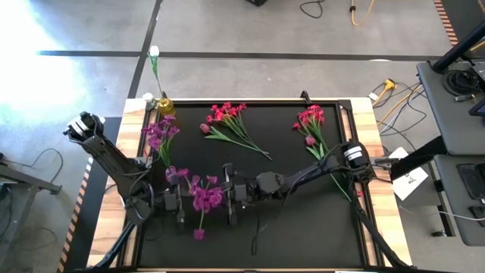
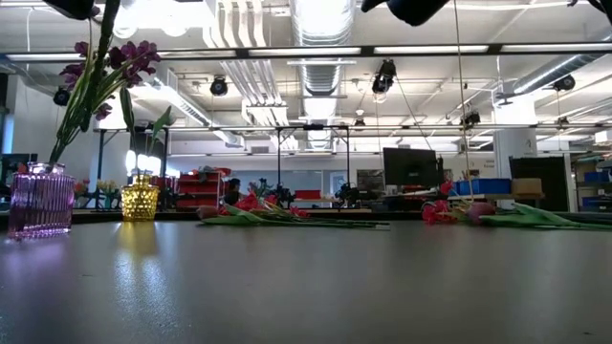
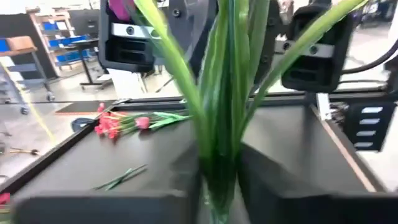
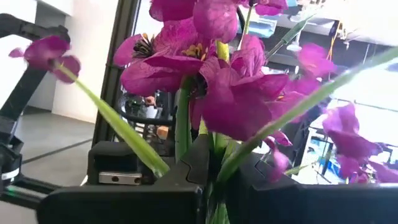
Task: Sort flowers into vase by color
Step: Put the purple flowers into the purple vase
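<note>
A purple bunch [image 1: 201, 194] of flowers on green stems hangs over the middle of the black table [image 1: 303, 227], between my two grippers. My left gripper [image 1: 182, 203] comes from the table's left and is shut on its stems. My right gripper [image 1: 229, 202] comes from the right and is shut on the same bunch. A purple vase [image 2: 39, 201] at the far left holds other purple flowers [image 1: 161, 133]. A yellow vase [image 1: 165, 105] beside it holds a white tulip [image 1: 154, 51]. Two red-pink bunches [image 1: 227, 117] [image 1: 311, 120] lie at the far side. My left gripper pinches the bunch's green stems [image 3: 219, 149] between its two fingers, which come level from the table's left. The stems and leaves stand up out of the gap. My right gripper pinches the stems [image 4: 214, 177] just under the purple blossoms [image 4: 217, 74], coming from the table's right and slanting a little upward. The blossoms spread above its fingers.
A pink bud [image 1: 204, 129] lies by the middle red-pink bunch and another [image 1: 310, 140] by the right one. The middle bunch's green stems lie on the table. Wooden rails [image 1: 379, 174] edge the table left and right.
</note>
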You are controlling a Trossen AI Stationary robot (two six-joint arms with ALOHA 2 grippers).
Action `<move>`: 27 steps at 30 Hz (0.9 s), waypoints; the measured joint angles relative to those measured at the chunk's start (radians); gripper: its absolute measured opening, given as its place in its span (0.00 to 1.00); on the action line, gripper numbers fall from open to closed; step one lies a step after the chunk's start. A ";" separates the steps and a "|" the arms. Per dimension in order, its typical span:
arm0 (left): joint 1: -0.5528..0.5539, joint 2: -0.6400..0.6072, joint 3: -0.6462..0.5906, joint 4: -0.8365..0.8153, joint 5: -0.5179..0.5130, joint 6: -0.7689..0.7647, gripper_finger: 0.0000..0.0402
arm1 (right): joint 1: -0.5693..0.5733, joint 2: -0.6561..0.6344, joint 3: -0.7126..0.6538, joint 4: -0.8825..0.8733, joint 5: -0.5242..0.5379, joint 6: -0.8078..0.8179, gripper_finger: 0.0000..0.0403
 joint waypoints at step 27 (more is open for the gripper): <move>-0.205 -0.316 0.136 -1.562 -0.220 -0.980 0.00 | 0.185 -0.298 -0.188 -0.515 0.305 0.085 0.63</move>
